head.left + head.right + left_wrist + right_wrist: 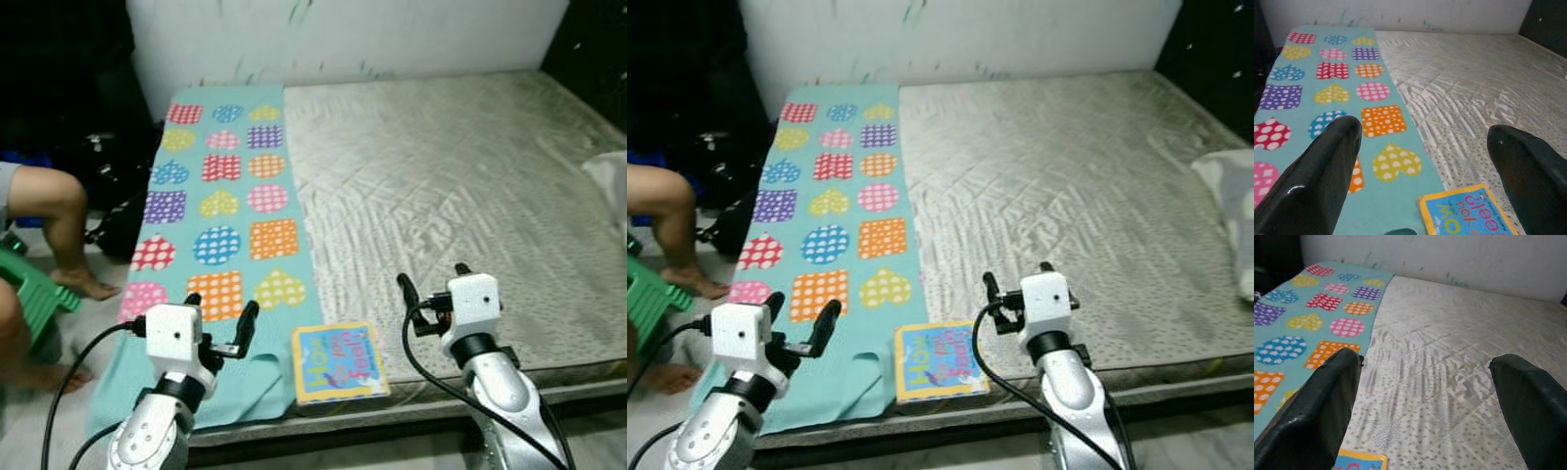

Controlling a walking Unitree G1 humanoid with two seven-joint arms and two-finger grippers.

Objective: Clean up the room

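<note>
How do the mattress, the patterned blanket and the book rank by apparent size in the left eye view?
1. Mattress, largest.
2. Patterned blanket, a long strip on the mattress's left side.
3. Book, smallest, though nearest the camera, at the front edge between the open left gripper and right gripper.

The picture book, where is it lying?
The picture book lies at the mattress's near edge, beside the teal patterned blanket, between the two grippers.

Left pincer (pixel 1425 161) fingers spread wide apart. Between them: teal blanket with coloured dotted hearts and squares (pixel 1337 93) beside quilted grey mattress (pixel 1474 83). Blue, yellow-edged board book (pixel 1466 215) near pincer, lying across both.
</note>
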